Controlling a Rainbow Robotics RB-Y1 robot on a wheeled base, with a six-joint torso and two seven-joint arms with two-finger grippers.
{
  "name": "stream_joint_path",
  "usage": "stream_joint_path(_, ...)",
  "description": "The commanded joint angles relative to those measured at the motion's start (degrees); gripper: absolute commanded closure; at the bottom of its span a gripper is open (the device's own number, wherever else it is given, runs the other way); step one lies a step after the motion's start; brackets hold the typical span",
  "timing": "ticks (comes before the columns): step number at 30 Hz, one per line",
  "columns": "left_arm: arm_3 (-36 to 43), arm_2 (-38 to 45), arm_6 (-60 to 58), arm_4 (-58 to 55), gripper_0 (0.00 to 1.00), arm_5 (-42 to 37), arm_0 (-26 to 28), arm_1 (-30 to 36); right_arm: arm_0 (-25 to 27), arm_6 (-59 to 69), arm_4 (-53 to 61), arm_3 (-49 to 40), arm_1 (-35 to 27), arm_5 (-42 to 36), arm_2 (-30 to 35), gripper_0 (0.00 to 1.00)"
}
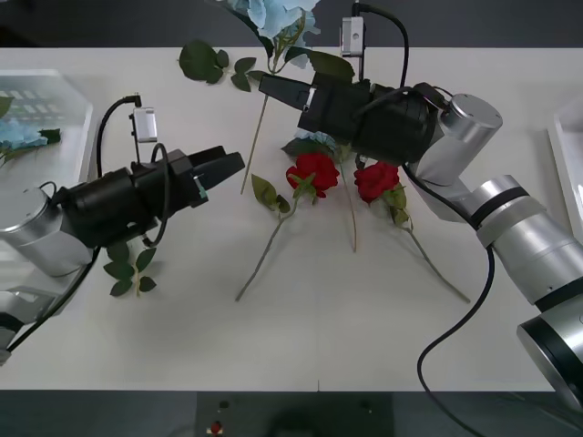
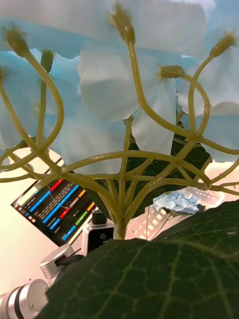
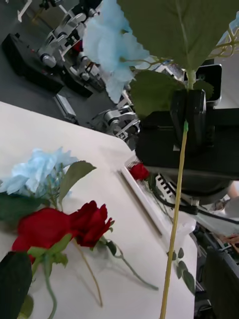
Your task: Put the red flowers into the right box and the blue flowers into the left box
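At the table's left edge, near the far corner, sits the left box, with a pale blue flower lying in it. Just inward of it the left gripper hovers above the tabletop near the left edge, its black fingers spread wide apart with nothing between them; a loose green leaf sprig lies under that arm.

Toward the middle of the table two red flowers lie side by side, their thin stems running toward the near edge.

Above them the right gripper is clamped on the stem of a blue flower, held off the table near the far edge; the left wrist view shows that green stem hanging down from the closed black fingers. In the right wrist view the bloom's pale underside and a large leaf sit close to the camera.

The right box rests at the table's right edge; one red bloom lies in it.
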State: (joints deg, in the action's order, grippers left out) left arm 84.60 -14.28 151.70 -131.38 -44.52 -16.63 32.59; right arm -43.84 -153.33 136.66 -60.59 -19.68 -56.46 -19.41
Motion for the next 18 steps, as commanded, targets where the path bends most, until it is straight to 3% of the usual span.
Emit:
stream_joint_path(1, 1.27, -1.45, 2.02, -0.45, 0.00, 4.27, -2.97, -1.57, -1.95, -1.67, 0.71, -1.11, 1.14, -0.50, -0.63, 1.00)
stream_joint_path(12, 1.27, -7.95, 2.19, -0.45, 0.00, 13.32, -4.90, -3.77, -1.87, -1.67, 1.24, -1.11, 1.14, -0.50, -0.63, 1.00)
stream_joint_path(13, 1.27, -8.31, 2.19, -0.45, 0.07, 13.41, -4.90, -3.85, -1.95, -1.67, 1.41, -1.11, 1.14, -0.50, -0.63, 1.00)
stream_joint_path(14, 1.27, -8.48, 2.19, -0.45, 0.27, 13.49, -4.90, -3.77, -1.95, -1.67, 1.41, -1.11, 1.14, -0.50, -0.63, 1.00)
stream_joint_path(16, 1.27, -8.75, 1.84, -0.54, 0.80, 13.58, -4.90, -3.77, -1.95, -1.67, 1.59, -1.11, 1.05, -0.50, -0.63, 1.00)
stream_joint_path(17, 1.27, -8.75, 1.66, -0.45, 0.95, 13.58, -4.90, -3.77, -1.87, -1.67, 1.50, -1.11, 1.14, -0.50, -0.63, 1.00)
stream_joint_path(18, 1.27, -8.75, 1.58, -0.45, 1.00, 13.58, -4.90, -3.77, -1.95, -1.67, 1.59, -1.11, 1.05, -0.50, -0.63, 1.00)
